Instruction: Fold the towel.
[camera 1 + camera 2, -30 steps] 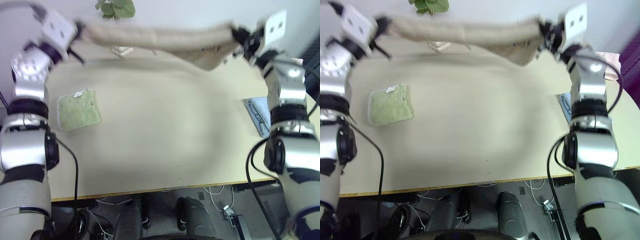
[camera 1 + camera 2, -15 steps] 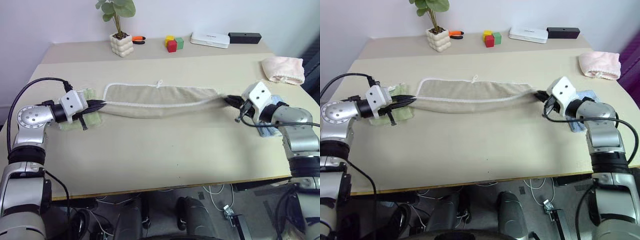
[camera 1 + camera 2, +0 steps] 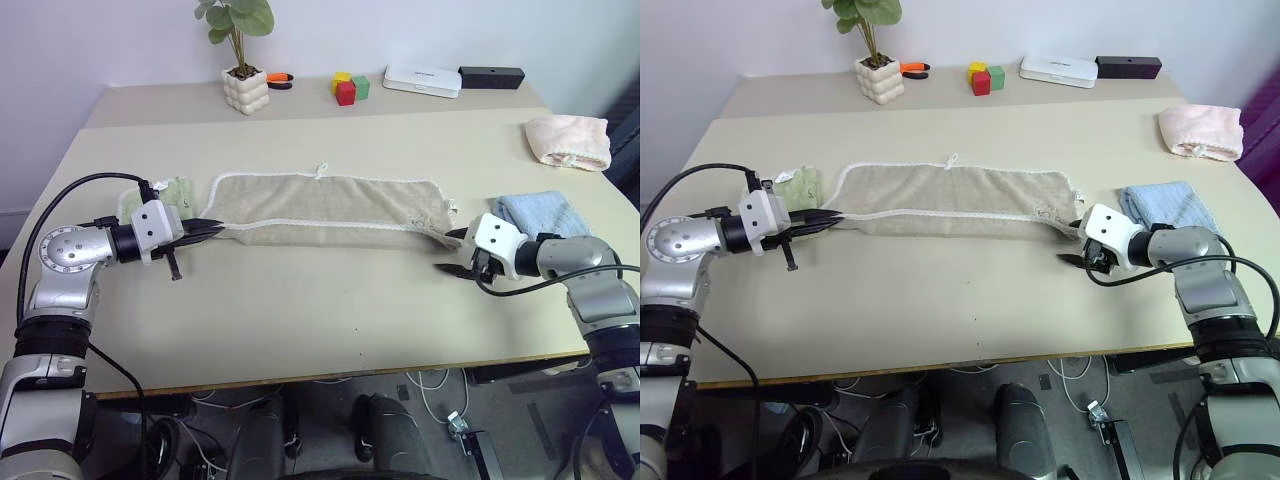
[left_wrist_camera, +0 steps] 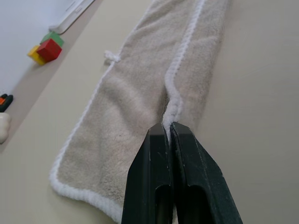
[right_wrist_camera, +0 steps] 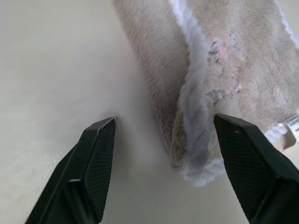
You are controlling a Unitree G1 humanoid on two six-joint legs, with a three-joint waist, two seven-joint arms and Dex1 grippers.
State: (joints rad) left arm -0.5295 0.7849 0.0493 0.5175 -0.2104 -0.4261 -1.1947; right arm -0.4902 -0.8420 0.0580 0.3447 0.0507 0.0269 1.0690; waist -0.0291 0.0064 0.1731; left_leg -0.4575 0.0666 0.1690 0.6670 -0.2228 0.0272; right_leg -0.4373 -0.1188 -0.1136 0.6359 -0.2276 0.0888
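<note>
The beige towel [image 3: 330, 205] lies flat across the middle of the table, doubled lengthwise, with its white edging along both long sides and a small loop at the far edge. At its left end, my left gripper [image 3: 215, 228] is shut on the near white edging; the left wrist view shows the black fingers [image 4: 156, 177] pinching that edging on the towel [image 4: 135, 107]. At the right end, my right gripper [image 3: 452, 252] is open. In the right wrist view its fingers [image 5: 96, 158] stand wide apart, and the towel's corner [image 5: 224, 60] lies loose between them on the tabletop.
A green cloth [image 3: 165, 192] lies just behind the left gripper. A blue cloth [image 3: 545, 212] sits beside the right hand and a pink cloth [image 3: 568, 140] at the far right. A potted plant [image 3: 245, 88], coloured blocks [image 3: 346, 88], a white box [image 3: 422, 80] and a black box [image 3: 491, 76] line the back.
Both arms came down from holding the towel stretched in the air and laid it on the table. The right gripper then opened and let go of its end.
</note>
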